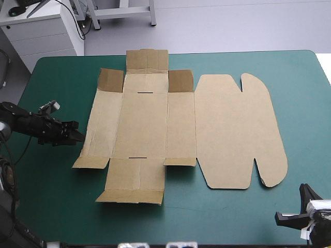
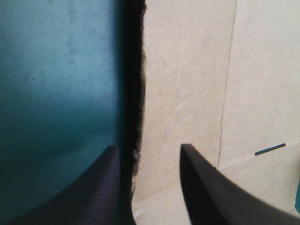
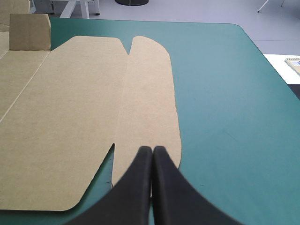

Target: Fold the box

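The brown box point(image 1: 155, 124) lies as a cut sheet on the teal-green cover, its rounded lid panel point(image 1: 238, 129) flat to the right. Small flaps at the far side stand partly raised. My left gripper point(image 1: 76, 135) is low at the sheet's left edge and open. In the left wrist view the left gripper point(image 2: 148, 147) straddles that edge of the box point(image 2: 197, 84), one finger over the cover and one over the board. My right gripper point(image 1: 287, 216) sits off the lid's near right corner. In the right wrist view the right gripper point(image 3: 152, 150) is shut and empty, pointing along the box's lid point(image 3: 84, 108).
Bare teal-green cover point(image 1: 305, 103) runs right of the lid and along the table's front edge point(image 1: 207, 227). A white cabinet point(image 1: 41, 31) stands beyond the far left corner. A pad point(image 3: 293, 63) lies on a surface past the table's right edge.
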Available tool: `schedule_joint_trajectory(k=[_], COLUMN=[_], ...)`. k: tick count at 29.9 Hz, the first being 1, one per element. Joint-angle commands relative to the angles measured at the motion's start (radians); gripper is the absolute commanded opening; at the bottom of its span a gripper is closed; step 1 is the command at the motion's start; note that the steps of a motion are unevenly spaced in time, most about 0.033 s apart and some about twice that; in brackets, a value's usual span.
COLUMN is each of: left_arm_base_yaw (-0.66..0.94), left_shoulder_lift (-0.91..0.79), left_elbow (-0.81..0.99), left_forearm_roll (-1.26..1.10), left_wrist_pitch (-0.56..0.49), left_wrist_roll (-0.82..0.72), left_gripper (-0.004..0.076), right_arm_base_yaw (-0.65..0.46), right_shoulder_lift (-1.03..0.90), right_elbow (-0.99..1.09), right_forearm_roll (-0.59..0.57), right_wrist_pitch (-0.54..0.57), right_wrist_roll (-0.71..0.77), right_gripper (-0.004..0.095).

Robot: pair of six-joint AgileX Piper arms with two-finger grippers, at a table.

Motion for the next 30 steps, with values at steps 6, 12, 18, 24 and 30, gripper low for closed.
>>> schedule_joint_trajectory(k=[6, 12, 18, 24, 30], left_arm_base_yaw=[-0.032, -0.049, -0.053, -0.072, -0.112], left_shoulder_lift=[-0.037, 0.025, 0.093, 0.114, 0.119], left_elbow=[-0.025, -0.025, -0.025, -0.025, -0.025], left_forearm_roll=[-0.082, -0.086, -0.143, -0.213, -0.218], left_wrist_pitch=[0.029, 0.029, 0.047, 0.069, 0.073], left_wrist_roll=[0.015, 0.014, 0.014, 0.014, 0.019], left_gripper=[0.0462, 0.0462, 0.0461, 0.0461, 0.0456], right_arm_base_yaw=[0.001, 0.001, 0.001, 0.001, 0.001], right_shoulder_lift=[-0.020, -0.020, -0.020, -0.020, -0.020], right_elbow=[-0.020, -0.020, -0.020, -0.020, -0.020], right_forearm_roll=[0.001, 0.001, 0.001, 0.001, -0.001], right_wrist_pitch=[-0.076, -0.076, -0.076, -0.076, -0.076], right_wrist_roll=[-0.003, -0.003, -0.003, -0.003, -0.003], right_gripper=[-0.0019, -0.0019, -0.0019, -0.0019, -0.0019])
